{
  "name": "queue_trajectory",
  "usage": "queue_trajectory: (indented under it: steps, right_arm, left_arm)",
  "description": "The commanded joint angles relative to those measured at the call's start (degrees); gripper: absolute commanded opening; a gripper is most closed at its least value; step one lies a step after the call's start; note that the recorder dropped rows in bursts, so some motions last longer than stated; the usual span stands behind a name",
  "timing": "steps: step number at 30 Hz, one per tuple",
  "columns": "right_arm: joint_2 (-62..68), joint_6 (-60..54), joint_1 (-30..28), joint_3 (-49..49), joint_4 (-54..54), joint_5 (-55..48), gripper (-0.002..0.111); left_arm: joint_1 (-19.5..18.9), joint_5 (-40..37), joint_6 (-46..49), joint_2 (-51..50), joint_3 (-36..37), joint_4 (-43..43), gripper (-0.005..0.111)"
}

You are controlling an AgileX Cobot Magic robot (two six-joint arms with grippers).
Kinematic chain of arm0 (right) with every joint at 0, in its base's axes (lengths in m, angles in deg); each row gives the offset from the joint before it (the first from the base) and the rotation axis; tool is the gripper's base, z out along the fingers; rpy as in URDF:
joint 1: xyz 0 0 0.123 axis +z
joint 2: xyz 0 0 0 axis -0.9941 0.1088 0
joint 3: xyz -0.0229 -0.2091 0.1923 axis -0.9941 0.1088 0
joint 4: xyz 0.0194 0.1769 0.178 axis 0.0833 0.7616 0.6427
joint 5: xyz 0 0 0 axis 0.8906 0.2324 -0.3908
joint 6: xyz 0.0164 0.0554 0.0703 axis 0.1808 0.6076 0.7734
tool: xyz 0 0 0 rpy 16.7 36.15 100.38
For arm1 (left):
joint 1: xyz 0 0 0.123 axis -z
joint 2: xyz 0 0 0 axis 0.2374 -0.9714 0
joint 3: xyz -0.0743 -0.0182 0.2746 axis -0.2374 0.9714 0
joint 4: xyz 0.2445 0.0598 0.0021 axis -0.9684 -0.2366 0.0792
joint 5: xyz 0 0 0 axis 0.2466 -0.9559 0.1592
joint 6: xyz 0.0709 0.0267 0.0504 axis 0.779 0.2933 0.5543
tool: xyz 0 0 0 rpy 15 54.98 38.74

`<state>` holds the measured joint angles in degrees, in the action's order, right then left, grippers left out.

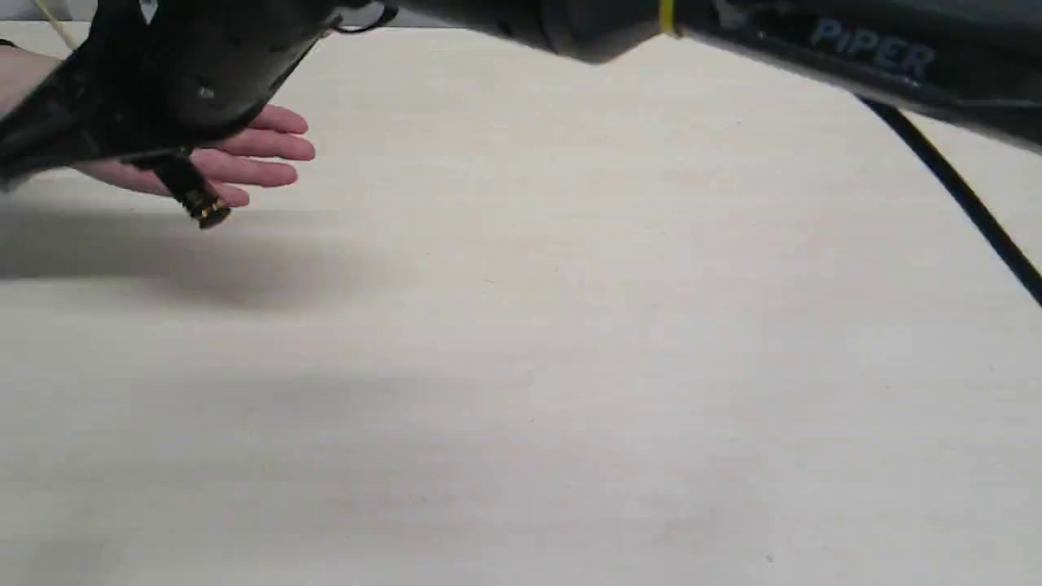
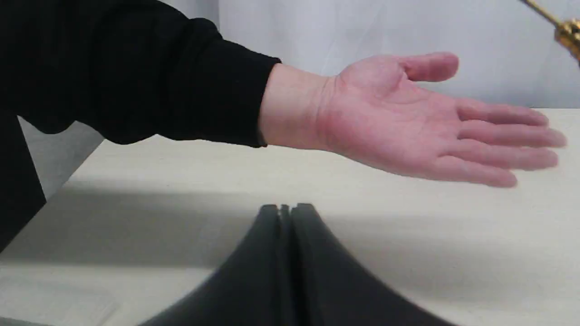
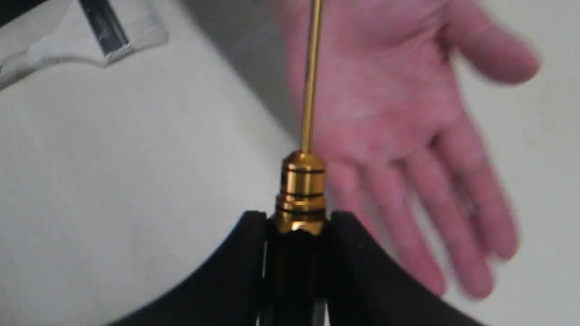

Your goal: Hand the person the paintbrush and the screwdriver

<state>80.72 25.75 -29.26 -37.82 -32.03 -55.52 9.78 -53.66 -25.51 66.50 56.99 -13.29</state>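
The person's hand (image 1: 260, 155) lies palm up and outstretched above the table at the far left of the exterior view. My right gripper (image 1: 155, 122) has reached across over it and is shut on the screwdriver (image 1: 191, 195), whose gold end cap points down and out. In the right wrist view the gripper (image 3: 297, 217) pinches the black handle; the gold collar of the screwdriver (image 3: 301, 190) and its thin shaft extend over the palm (image 3: 398, 104). My left gripper (image 2: 285, 207) is shut and empty, just short of the hand (image 2: 408, 122). The paintbrush is out of view.
The right arm's black body and cable (image 1: 961, 191) cross the top and right of the exterior view. The person's black sleeve (image 2: 136, 72) fills one side of the left wrist view. A pale table (image 1: 570, 366) spreads below. A clear piece with a dark strip (image 3: 106, 31) lies near the table's edge.
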Motion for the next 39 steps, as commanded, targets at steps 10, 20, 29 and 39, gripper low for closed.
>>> queue_trajectory:
  steps: [10, 20, 29, 39]
  right_arm:
    - [9.6, -3.6, -4.0, -4.5, -0.4, 4.8, 0.033]
    - [7.1, -3.4, -4.0, -4.5, -3.9, 4.1, 0.014]
    - [-4.9, -0.8, -9.4, -0.5, -5.3, 3.2, 0.005]
    - [-27.6, -0.9, -15.1, 20.6, -8.1, 6.8, 0.005]
  left_arm:
    - [0.3, 0.6, -0.1, 0.1, 0.1, 0.0, 0.000]
    - [0.3, 0.6, -0.1, 0.1, 0.1, 0.0, 0.000]
    - [0.3, 0.6, -0.1, 0.1, 0.1, 0.3, 0.000]
    - [0.3, 0.6, -0.1, 0.1, 0.1, 0.3, 0.000]
